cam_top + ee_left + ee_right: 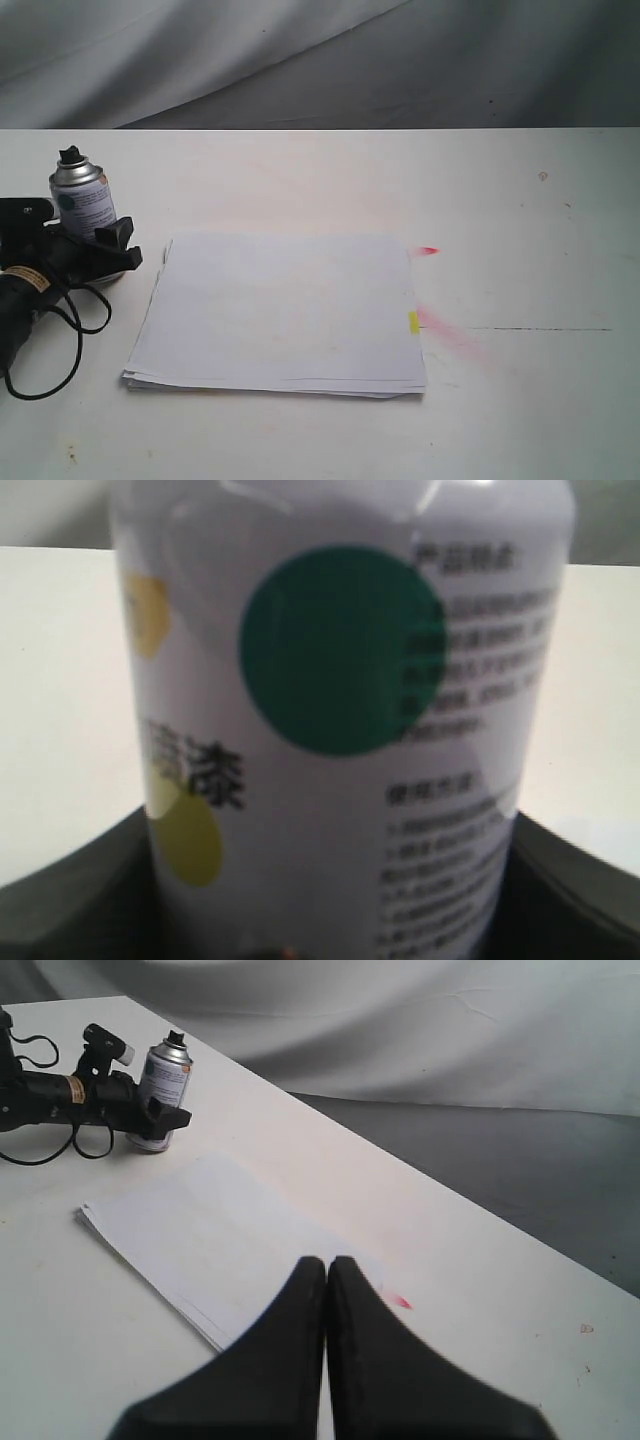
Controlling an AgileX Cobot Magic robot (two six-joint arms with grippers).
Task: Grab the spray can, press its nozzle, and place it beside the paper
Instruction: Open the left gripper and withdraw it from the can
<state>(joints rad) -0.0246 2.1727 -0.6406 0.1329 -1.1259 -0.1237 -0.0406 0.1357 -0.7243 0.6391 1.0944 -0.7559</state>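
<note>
The spray can [82, 203] stands upright on the white table at the far left, its black nozzle [71, 155] on top. My left gripper [97, 240] is shut on the can's lower body, one black finger on each side. In the left wrist view the white label with its teal and yellow dots fills the frame [340, 730], and the fingers [70, 890] press its sides. The paper [280, 310] lies flat just right of the can, yellow tab [413, 322] on its right edge. My right gripper [327, 1263] is shut on nothing high above the table.
Red spray marks [428, 250] stain the table by the paper's right edge, with a fainter pink smear [455, 338] below. The left arm's black cable [60, 330] loops on the table beside the paper. A grey cloth [300, 60] hangs behind the table's far edge.
</note>
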